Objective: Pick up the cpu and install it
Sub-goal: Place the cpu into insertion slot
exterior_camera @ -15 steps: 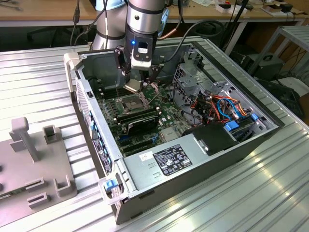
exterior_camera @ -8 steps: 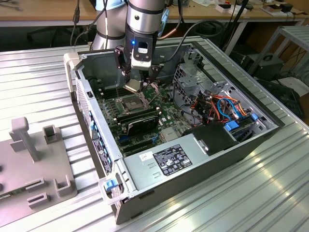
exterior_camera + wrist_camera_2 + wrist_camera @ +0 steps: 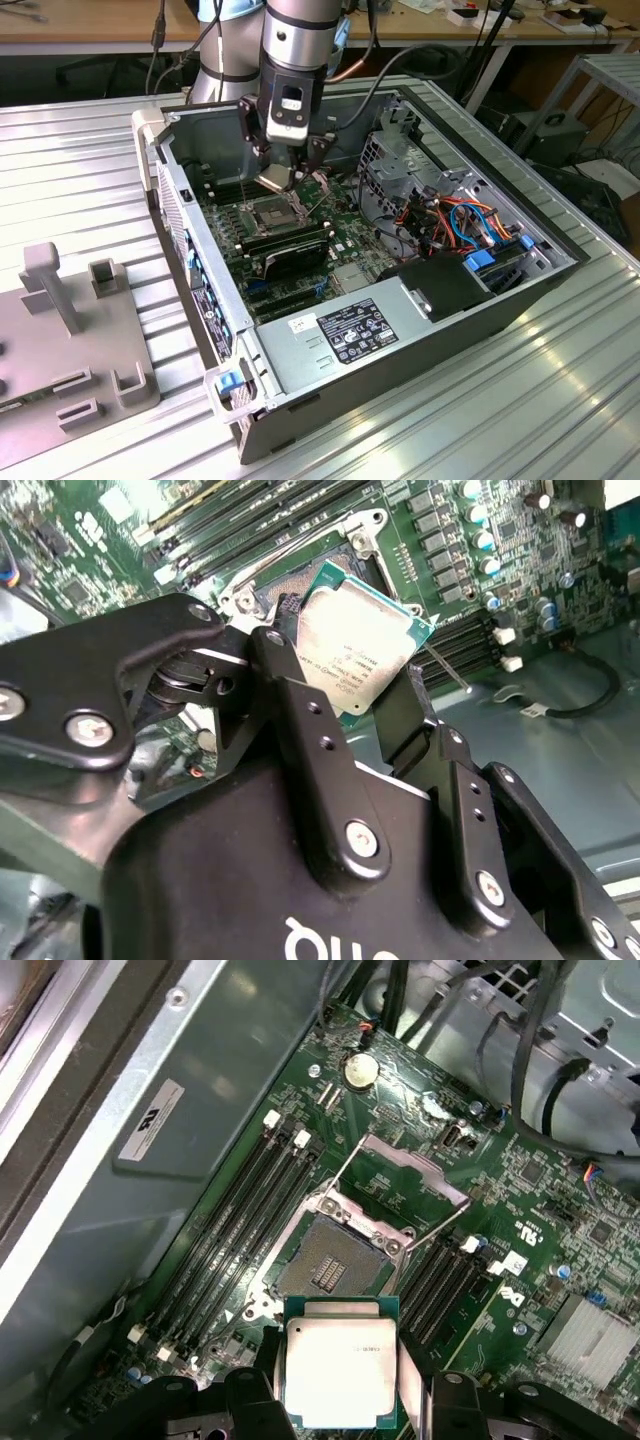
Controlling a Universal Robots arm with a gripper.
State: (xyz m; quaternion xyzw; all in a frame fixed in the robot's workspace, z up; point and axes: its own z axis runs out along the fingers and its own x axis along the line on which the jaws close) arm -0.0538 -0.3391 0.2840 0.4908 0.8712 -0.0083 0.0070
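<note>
My gripper (image 3: 338, 1385) is clamped on the cpu (image 3: 340, 1365). In both wrist views one finger (image 3: 300, 730) presses on each of two opposite edges, and the grey metal lid faces the cameras. The chip is held in the air, touching nothing but me. It is square, so it has no long axis to speak of. In the first wrist view its edges run roughly parallel to the frame below it.

Just past it and lower lies the socket (image 3: 330, 1260), open, with its load plate (image 3: 405, 1175) swung up on the far side. By my judgement the cpu is above the socket's near edge and not yet centred over it. Black memory slots (image 3: 235, 1220) flank the socket on both sides.

There is faint print on the lid, too small to read. Farther off are a white sticker (image 3: 150, 1120) on the case wall and a label on the power supply (image 3: 355, 335), neither legible.
</note>
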